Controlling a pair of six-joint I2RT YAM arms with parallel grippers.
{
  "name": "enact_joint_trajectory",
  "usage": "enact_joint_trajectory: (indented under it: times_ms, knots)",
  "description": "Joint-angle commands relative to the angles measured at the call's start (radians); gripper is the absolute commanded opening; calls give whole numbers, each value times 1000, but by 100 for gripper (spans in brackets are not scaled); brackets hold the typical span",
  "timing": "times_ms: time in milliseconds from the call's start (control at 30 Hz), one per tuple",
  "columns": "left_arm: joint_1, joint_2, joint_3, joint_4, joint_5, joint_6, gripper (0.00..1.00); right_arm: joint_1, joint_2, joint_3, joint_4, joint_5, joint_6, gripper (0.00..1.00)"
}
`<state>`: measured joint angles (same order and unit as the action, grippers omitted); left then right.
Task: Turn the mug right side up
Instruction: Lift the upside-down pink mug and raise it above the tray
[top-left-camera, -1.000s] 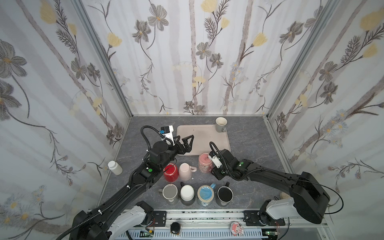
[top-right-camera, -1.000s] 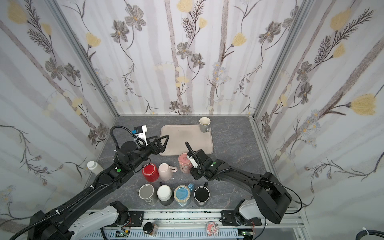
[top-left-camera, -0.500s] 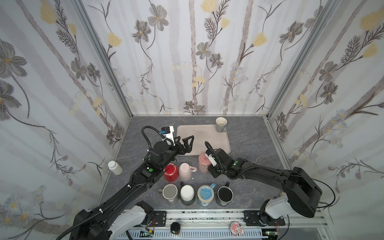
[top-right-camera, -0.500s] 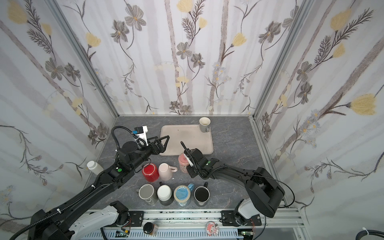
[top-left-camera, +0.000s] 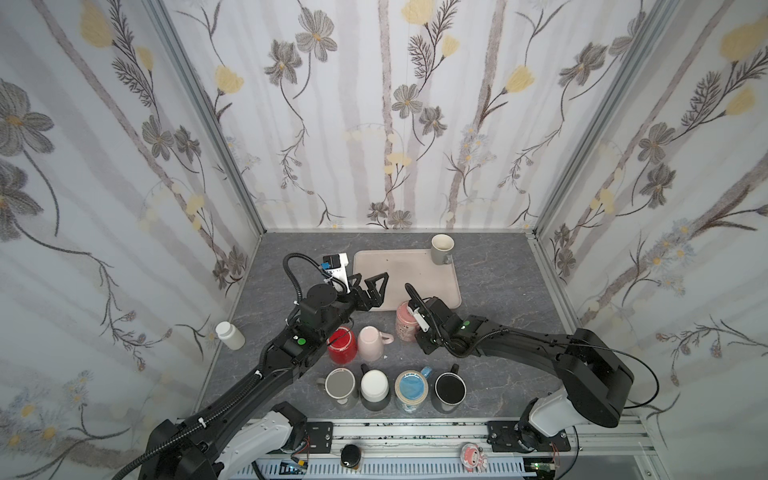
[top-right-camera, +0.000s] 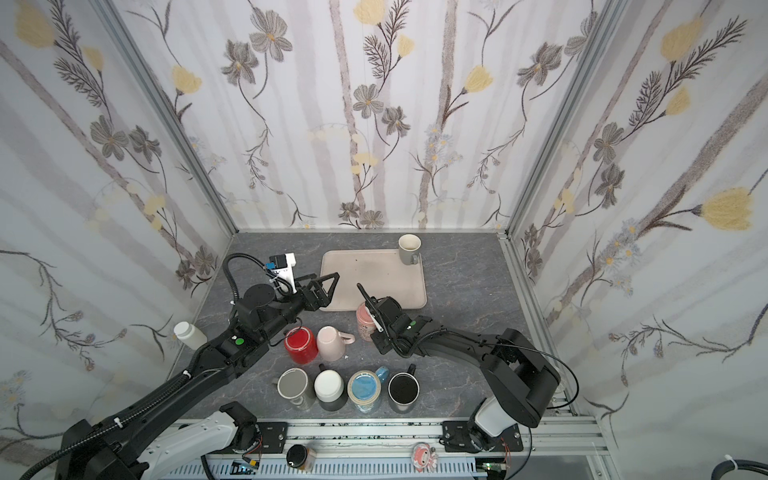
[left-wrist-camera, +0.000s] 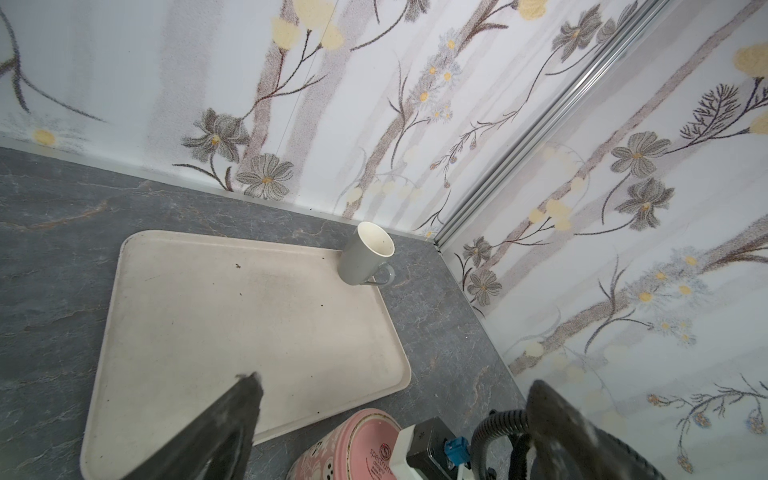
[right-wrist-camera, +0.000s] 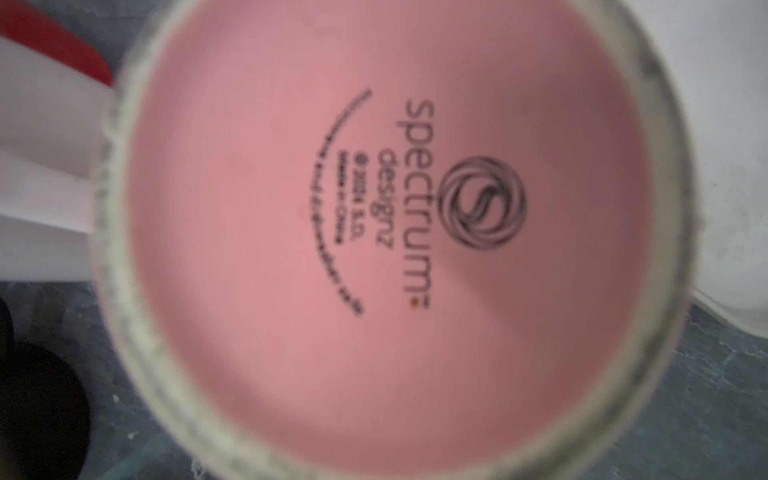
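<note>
The pink patterned mug (top-left-camera: 404, 322) (top-right-camera: 365, 322) stands upside down on the grey table just in front of the tray, its printed base up. That base fills the right wrist view (right-wrist-camera: 374, 228). My right gripper (top-left-camera: 417, 332) (top-right-camera: 376, 332) presses against the mug's right side and is shut on it; its fingers and the handle are hidden under the wrist. My left gripper (top-left-camera: 368, 280) (top-right-camera: 320, 279) hovers open and empty over the tray's near-left corner. In the left wrist view the mug (left-wrist-camera: 353, 449) shows low between the spread fingers (left-wrist-camera: 245, 399).
A beige tray (top-left-camera: 399, 274) carries an upright grey mug (top-left-camera: 441, 248) at its far right corner. A red mug (top-left-camera: 343, 345) and a pale pink mug (top-left-camera: 371, 343) sit left of the pink one. Several mugs (top-left-camera: 411, 388) line the front edge. A white bottle (top-left-camera: 230, 336) lies at left.
My right gripper has slid left up against the pink mug and its jaws have closed. The left arm has stayed where it was, still open.
</note>
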<state>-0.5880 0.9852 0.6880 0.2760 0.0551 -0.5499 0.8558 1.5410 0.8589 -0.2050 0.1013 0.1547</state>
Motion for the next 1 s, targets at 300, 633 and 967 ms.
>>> enact_joint_trajectory:
  times_ms: [300, 633, 967]
  knots:
    - [1, -9, 7, 35, 12, -3, 100, -6, -85, -27, 55, 11, 15, 0]
    - [1, -9, 7, 75, 28, -25, 100, -57, -231, 35, 91, -47, 58, 0]
    - [59, -4, -15, 230, 182, -113, 100, -189, -295, 155, 360, -210, 147, 0]
